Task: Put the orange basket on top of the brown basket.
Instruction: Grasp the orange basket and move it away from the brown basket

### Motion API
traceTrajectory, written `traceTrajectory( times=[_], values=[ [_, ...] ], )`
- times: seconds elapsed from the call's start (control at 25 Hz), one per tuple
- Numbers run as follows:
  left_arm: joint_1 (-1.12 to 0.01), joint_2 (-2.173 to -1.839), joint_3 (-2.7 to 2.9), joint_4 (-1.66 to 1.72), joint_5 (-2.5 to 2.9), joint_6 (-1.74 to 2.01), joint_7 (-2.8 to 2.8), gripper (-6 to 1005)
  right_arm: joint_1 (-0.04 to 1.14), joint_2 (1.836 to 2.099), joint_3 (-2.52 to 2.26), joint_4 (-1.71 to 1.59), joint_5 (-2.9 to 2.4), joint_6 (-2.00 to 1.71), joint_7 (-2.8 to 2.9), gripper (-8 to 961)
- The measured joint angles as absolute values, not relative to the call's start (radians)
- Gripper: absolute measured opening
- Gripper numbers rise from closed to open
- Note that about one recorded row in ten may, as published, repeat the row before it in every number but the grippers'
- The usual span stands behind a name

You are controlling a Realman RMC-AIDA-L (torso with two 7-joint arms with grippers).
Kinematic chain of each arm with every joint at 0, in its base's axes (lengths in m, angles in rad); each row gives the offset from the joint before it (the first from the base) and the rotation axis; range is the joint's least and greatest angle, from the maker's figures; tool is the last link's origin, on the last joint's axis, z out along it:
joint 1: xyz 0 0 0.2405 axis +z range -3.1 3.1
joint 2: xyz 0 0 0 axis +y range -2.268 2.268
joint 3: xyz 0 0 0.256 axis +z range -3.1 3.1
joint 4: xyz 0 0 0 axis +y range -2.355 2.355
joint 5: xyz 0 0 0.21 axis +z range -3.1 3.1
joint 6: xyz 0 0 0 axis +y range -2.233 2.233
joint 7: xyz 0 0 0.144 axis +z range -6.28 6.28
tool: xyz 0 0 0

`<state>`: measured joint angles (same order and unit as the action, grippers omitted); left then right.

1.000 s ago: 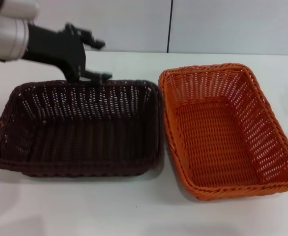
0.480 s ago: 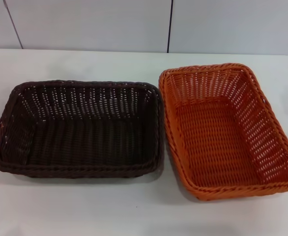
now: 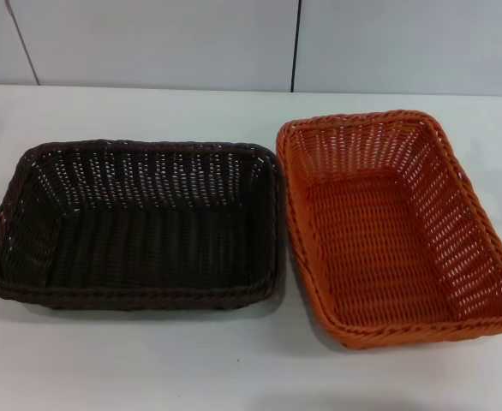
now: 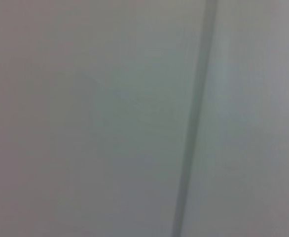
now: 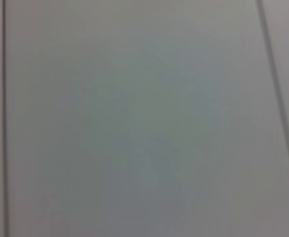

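Observation:
The orange basket (image 3: 397,227) sits on the white table at the right of the head view, empty, its long side running away from me. Beside it on the left, almost touching rim to rim, lies the brown basket (image 3: 140,224), also empty, its long side running across. Neither gripper shows in any view. Both wrist views hold only a plain grey panelled wall with dark seams.
The white table (image 3: 148,360) runs out in front of both baskets and behind them to a grey panelled wall (image 3: 148,43) with a dark vertical seam.
One second ago my left gripper hung over the brown basket's far rim at the upper left; it has since drawn back out of the head view. The baskets have not moved.

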<state>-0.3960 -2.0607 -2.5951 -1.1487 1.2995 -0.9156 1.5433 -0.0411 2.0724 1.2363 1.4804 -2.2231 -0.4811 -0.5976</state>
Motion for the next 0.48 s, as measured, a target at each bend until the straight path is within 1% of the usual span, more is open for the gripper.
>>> traceTrajectory(
  times=[0.08,0.12,0.16,0.2,0.32,0.36,0.4,0.44,0.48],
  values=[
    [-0.396,-2.061,-2.595,-1.149,1.299,-0.916,1.543,753,-0.043,2.072,1.255,1.511,-2.225,-0.403,-0.598,778],
    [-0.362,-2.063,-2.597,-1.136,1.268,-0.878,1.539,752,-0.044,2.071,1.267,1.53,-2.226,-0.364,-0.598,778],
    [-0.362,-2.063,-2.597,-1.136,1.268,-0.878,1.539,752,-0.047,2.072,1.278,1.55,-2.226,-0.323,-0.598,778],
    [-0.312,-2.059,-2.6,-1.108,1.225,-0.85,1.536,752,-0.049,2.071,1.289,1.571,-2.226,-0.284,-0.598,778],
    [-0.312,-2.059,-2.6,-1.108,1.225,-0.85,1.536,752,-0.052,2.072,1.323,1.644,-2.223,-0.128,-0.595,779],
    [-0.285,-2.057,-2.602,-1.099,1.202,-0.848,1.535,752,-0.052,2.073,1.338,1.666,-2.22,-0.067,-0.593,779],
    [-0.285,-2.057,-2.602,-1.099,1.202,-0.848,1.535,751,-0.052,2.073,1.353,1.685,-2.219,-0.014,-0.592,779],
    [-0.243,-2.059,-2.602,-1.091,1.183,-0.855,1.531,751,-0.052,2.074,1.369,1.705,-2.218,0.051,-0.591,779],
    [-0.243,-2.059,-2.602,-1.091,1.183,-0.855,1.531,751,-0.05,2.074,1.386,1.725,-2.218,0.105,-0.591,778]
  ],
)
